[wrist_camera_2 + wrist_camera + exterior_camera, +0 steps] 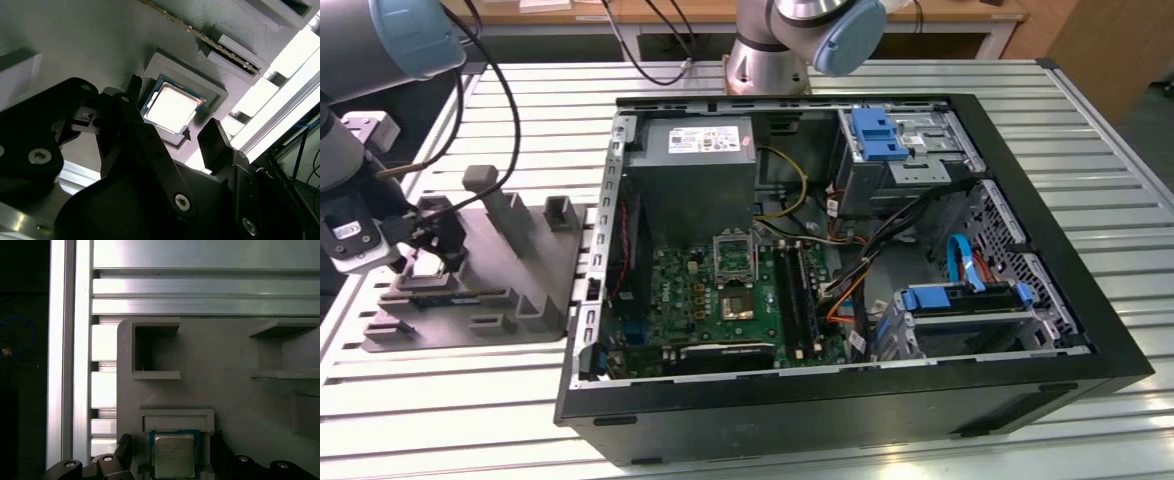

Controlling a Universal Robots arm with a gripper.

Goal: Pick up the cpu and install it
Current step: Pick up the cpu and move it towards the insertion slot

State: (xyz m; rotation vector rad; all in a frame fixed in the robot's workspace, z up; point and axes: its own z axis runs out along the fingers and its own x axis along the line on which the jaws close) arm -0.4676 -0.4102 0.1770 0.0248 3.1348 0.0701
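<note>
Cpu [170, 109]: small flat chip, silvery top, green rim. Location: seated flat in a shallow square pocket of the grey moulded tray [520, 300], which stands at the exterior view's left on the slatted metal table [454, 420]. Relation to gripper [172, 110]: in both wrist views the chip lies directly between the two dark fingers [215, 142], one finger off each of two opposite edges, the gripper poised squarely above the pocket. Gripper state: spread wide, holding nothing. In the first wrist view the cpu [173, 455] shows a clear gap to each finger [125, 447], with the pocket's low walls in that gap, so the judgement is no contact yet. Axis: outline is near square, with no long axis to speak of. Its edges run parallel to the pocket walls and face the finger pads square-on, not cornerwise. Top face is bare and unobstructed. Arm: in the exterior view the gripper [438, 262] hangs low over the tray's left end. Destination side: the open computer case [1107, 365] lies to the exterior view's right of the tray, well apart from the chip. The socket [738, 303] sits on the green board inside it.
</note>
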